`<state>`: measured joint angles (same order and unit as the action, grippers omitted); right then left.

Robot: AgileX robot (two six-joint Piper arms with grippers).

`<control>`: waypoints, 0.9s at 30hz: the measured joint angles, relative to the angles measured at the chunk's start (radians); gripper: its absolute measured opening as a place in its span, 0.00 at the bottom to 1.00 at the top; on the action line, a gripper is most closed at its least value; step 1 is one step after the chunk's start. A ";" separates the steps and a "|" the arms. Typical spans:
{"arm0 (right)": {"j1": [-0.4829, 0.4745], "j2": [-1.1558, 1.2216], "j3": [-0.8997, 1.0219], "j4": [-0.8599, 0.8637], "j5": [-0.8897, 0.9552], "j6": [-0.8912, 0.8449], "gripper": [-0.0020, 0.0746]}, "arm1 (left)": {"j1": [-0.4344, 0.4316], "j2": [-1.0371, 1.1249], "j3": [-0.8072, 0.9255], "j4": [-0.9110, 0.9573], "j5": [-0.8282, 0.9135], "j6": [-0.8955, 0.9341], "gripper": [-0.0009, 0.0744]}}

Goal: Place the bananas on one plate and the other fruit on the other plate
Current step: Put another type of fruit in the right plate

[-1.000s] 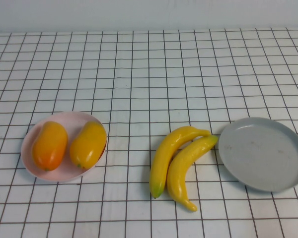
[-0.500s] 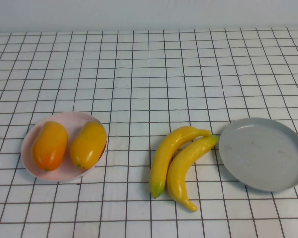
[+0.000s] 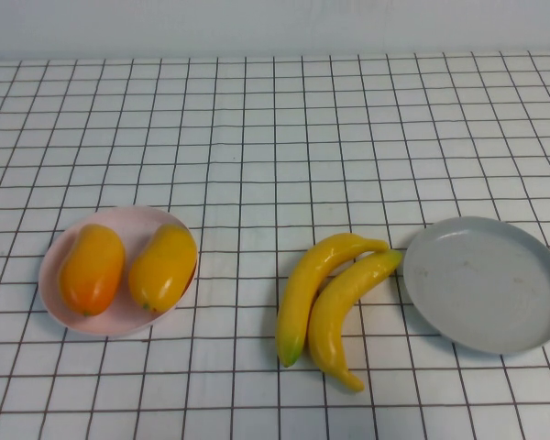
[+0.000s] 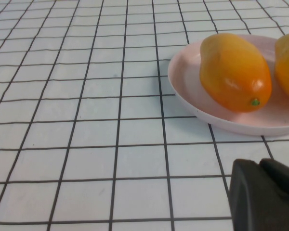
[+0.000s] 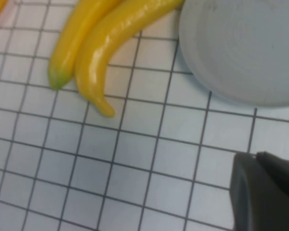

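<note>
Two bananas lie side by side on the checked cloth, just left of the empty grey plate. Two orange-yellow mango-like fruits lie on the pink plate at the left. Neither arm shows in the high view. My left gripper is shut and empty, low over the cloth near the pink plate and its fruit. My right gripper is shut and empty, on the near side of the grey plate and the bananas.
A white cloth with a black grid covers the whole table. A pale wall runs along the far edge.
</note>
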<state>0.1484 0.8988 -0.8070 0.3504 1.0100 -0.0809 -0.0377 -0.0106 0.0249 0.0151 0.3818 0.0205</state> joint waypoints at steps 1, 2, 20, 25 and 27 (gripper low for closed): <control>0.009 0.045 -0.024 -0.014 0.012 -0.002 0.01 | 0.000 0.000 0.000 0.000 0.000 0.000 0.01; 0.026 0.100 -0.052 -0.030 0.019 -0.002 0.01 | 0.000 0.000 0.000 0.000 0.000 0.000 0.01; 0.420 0.733 -0.416 -0.195 -0.078 0.230 0.14 | 0.000 0.000 0.000 0.000 0.000 0.000 0.01; 0.461 0.873 -0.491 -0.195 -0.064 0.263 0.59 | 0.000 0.000 0.000 0.000 0.000 0.000 0.01; 0.472 0.920 -0.518 -0.182 -0.070 0.279 0.74 | 0.000 0.000 0.000 0.000 0.000 0.000 0.01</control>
<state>0.6207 1.8186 -1.3249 0.1686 0.9400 0.1980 -0.0377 -0.0106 0.0249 0.0151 0.3818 0.0205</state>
